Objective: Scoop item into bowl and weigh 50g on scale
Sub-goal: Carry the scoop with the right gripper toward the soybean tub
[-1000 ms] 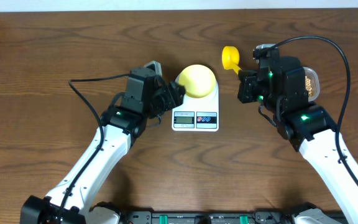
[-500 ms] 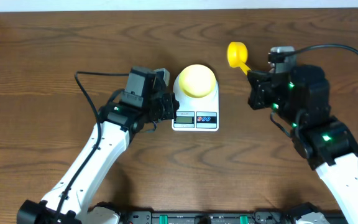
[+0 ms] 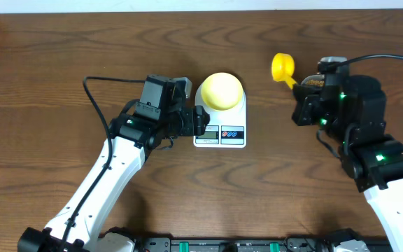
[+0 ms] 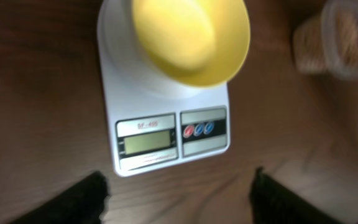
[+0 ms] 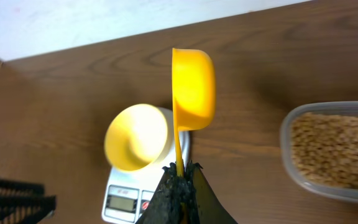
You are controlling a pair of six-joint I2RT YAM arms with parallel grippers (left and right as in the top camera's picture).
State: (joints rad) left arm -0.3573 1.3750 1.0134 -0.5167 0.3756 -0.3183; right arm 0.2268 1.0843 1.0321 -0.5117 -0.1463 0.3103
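Two arms flank the scale (image 3: 220, 134) overhead, with the bowl (image 3: 220, 89) sitting on its platform. Left wrist: left fingers (image 4: 82, 199) are spread wide and empty by the display end; the blurry label looks like SF-400. Right wrist: right fingers (image 5: 165, 198) are pinched on the yellow scoop (image 5: 193, 87) handle, long axis pointing straight away from them, cup on edge. Beans (image 5: 334, 149) sit in the tub (image 5: 289, 134) to the right.

Table (image 4: 36, 93), dark wood. Scale (image 4: 143, 144), white, with display and coloured buttons along its front edge. Bowl (image 4: 191, 37), pale yellow, on its platform. Clear tub (image 4: 328, 59) of beans (image 4: 350, 31), set apart from the scale. Left gripper (image 4: 179, 202): fingers (image 4: 82, 200) spread wide, nothing between.
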